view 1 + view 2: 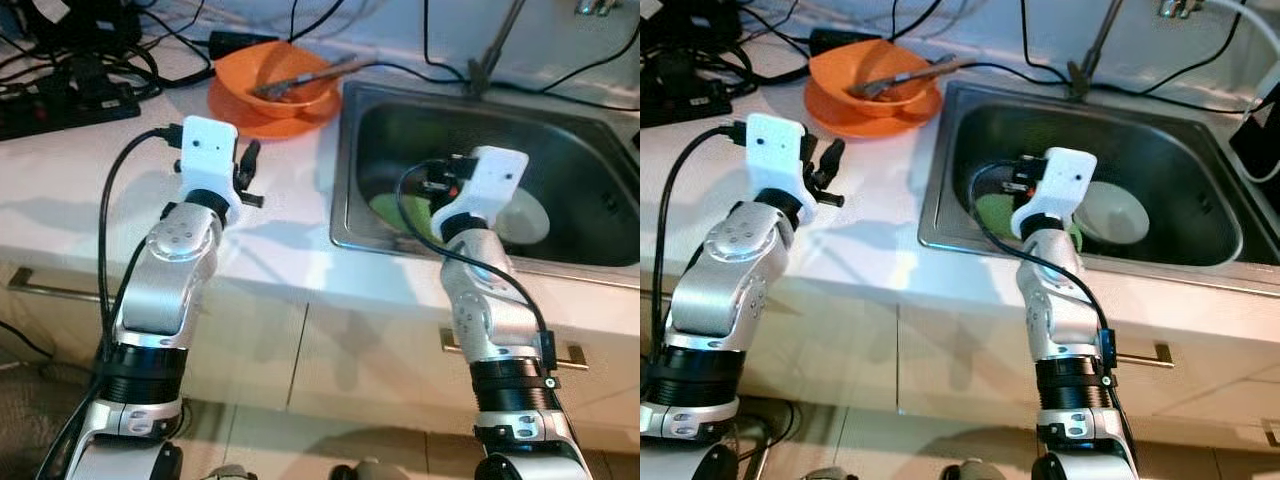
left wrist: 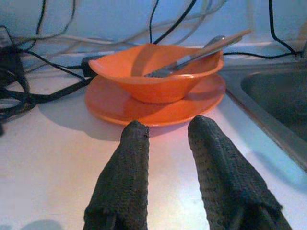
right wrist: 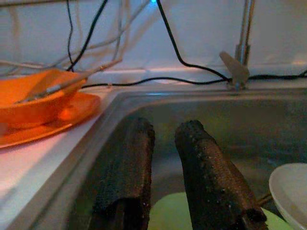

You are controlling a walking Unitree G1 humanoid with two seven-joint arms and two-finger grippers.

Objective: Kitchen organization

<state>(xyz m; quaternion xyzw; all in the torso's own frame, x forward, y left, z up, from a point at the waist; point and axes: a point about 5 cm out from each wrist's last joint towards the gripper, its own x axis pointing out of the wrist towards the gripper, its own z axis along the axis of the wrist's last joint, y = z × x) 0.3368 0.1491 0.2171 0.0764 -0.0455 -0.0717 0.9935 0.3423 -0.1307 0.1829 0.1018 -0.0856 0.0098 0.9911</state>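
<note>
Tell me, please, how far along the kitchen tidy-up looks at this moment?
Little looks finished. The orange bowl, holding utensils, sits on its orange plate on the counter. In hand: nothing yet; the left gripper is open and empty, aimed at the bowl, and the right gripper hovers open over the sink. Left: the green plate and white dish in the sink.

You had an orange bowl (image 1: 290, 85) upright on an orange plate (image 1: 250, 112), on the counter left of the sink | utensils (image 2: 192, 55) leaned inside it | a green plate (image 1: 992, 212) and white dish (image 1: 1115, 215) lay in the sink basin (image 1: 1160, 150), touching.
</note>
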